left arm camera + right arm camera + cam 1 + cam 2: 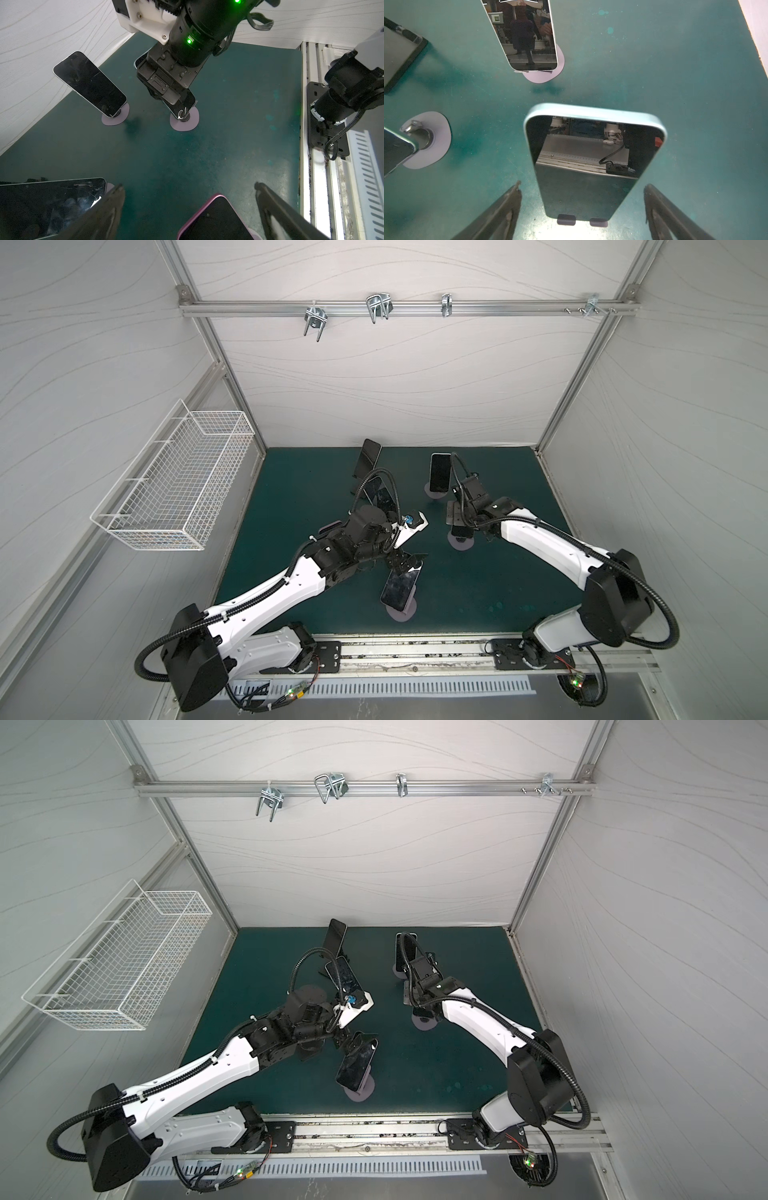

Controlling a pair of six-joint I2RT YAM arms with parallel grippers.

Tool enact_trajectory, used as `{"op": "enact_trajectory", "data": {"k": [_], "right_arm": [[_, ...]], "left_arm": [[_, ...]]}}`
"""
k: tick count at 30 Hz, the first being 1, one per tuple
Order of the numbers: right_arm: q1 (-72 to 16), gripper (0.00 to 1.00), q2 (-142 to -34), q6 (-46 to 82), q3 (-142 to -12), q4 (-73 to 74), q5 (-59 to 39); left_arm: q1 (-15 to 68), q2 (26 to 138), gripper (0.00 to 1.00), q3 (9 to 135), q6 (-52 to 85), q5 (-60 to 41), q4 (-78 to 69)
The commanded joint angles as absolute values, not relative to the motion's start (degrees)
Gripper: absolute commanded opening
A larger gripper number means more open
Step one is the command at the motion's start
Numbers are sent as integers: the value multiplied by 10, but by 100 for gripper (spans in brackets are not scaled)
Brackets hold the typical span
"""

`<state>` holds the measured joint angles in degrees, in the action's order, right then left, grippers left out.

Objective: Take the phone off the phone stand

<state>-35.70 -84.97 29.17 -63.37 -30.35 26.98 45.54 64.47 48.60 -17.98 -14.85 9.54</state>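
Straddling the blue phone (591, 155) with our right gripper (582, 185), jaws spread, no contact; phone leans on its stand (566, 219). Next, we judge: pinch its edges, lift clear. Meanwhile our left gripper (189, 187) hangs spread above the pink phone (214, 220).

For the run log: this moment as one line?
left gripper open above purple-cased phone | right gripper open, straddling blue phone | no grasp yet
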Motion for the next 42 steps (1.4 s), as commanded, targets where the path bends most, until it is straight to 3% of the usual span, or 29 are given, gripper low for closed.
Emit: {"op": "enact_trajectory", "data": {"k": [1, 18, 42], "right_arm": [[-362, 92, -861, 305, -635, -295, 282], [-358, 91, -868, 326, -627, -287, 303], [-333, 89, -842, 332, -586, -269, 257]], "left_arm": [[458, 651, 99, 494, -195, -142, 82], [459, 651, 99, 496, -195, -137, 84], [464, 660, 99, 496, -199, -109, 89]]}}
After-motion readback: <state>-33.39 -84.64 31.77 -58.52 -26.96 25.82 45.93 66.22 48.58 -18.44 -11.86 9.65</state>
